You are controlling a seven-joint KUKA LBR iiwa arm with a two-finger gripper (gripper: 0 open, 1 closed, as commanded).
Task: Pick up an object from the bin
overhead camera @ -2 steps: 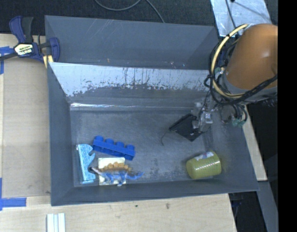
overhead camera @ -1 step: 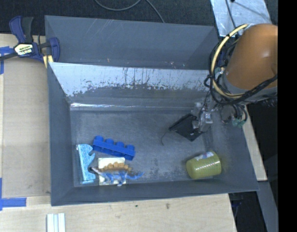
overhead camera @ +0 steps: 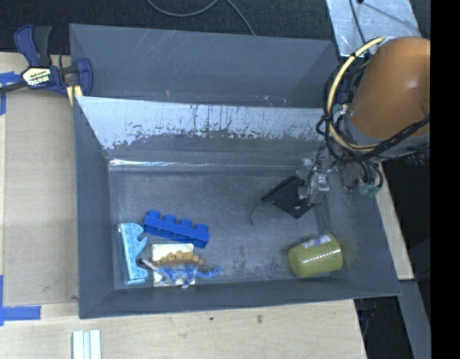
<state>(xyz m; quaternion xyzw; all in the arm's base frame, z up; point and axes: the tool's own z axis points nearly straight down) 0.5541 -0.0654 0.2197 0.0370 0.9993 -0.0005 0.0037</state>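
Bin (overhead camera: 215,129): grey metal, sloping walls, flat floor scuffed along the far wall.

Gripper (overhead camera: 288,197): dark, low over bare floor in the right half of the bin, nearer the right wall than the centre. Nothing shows in its grasp. Whether it stands wide or narrow cannot be told. Above it, at the bin's right rim, sit the arm's orange cover (overhead camera: 390,84) and looped cables (overhead camera: 336,126).

Item 1: olive-green jar (overhead camera: 316,257), short and round, pale at its top, lying on its side near the front right corner. It is the thing nearest the gripper, just in front of it and apart from it.

Item 2: blue studded building brick (overhead camera: 177,229), towards the front left corner.

Item 3: pale blue flat strip (overhead camera: 130,254), beside the left wall, touching the brick.

Item 4: white card (overhead camera: 171,253) bearing a brownish object, in front of the brick, with small blue pieces (overhead camera: 194,274) at its front edge.

Items 2 to 4 form one small heap, well apart from the gripper.
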